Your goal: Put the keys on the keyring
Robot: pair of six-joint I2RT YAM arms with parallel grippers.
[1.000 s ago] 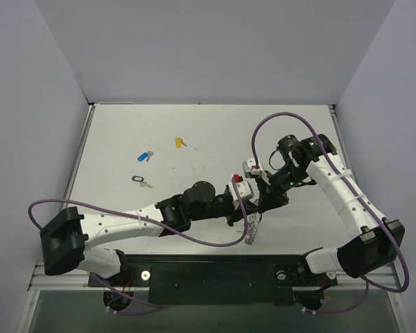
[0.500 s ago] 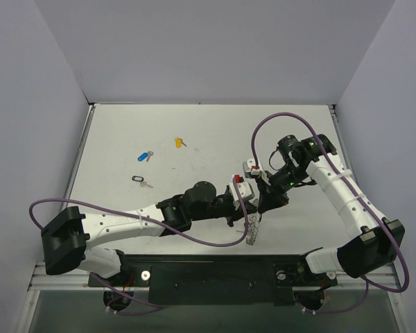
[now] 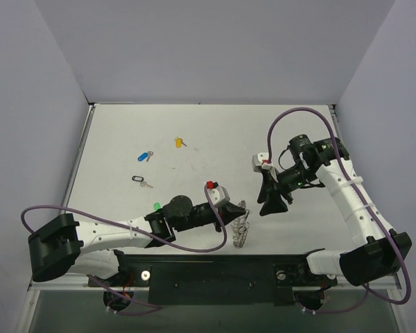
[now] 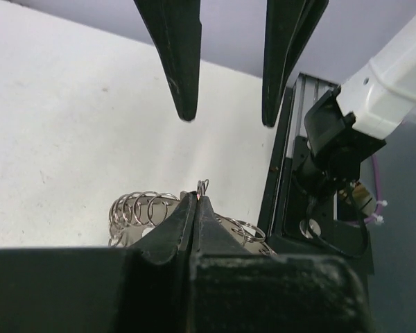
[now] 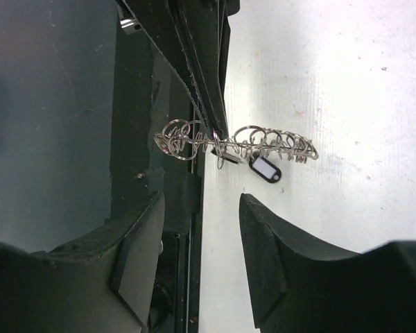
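Small metal keys with plastic caps lie on the matte white table (image 3: 111, 132): a black key (image 3: 142, 180), a blue key, a yellow key and a green key. At the near edge, the left gripper (image 4: 197, 201) is pinched tight on one wire loop of the keyring (image 4: 142, 208), a springy silver coil. No key dangles from it. The right gripper (image 5: 201, 208) is partly open and empty, just beside the ring.

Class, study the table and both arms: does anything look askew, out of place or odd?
Nothing is spilled or broken. The keyring hangs lopsided, pinched at one loop by the left gripper near the front edge of the table, no key dangling from it.
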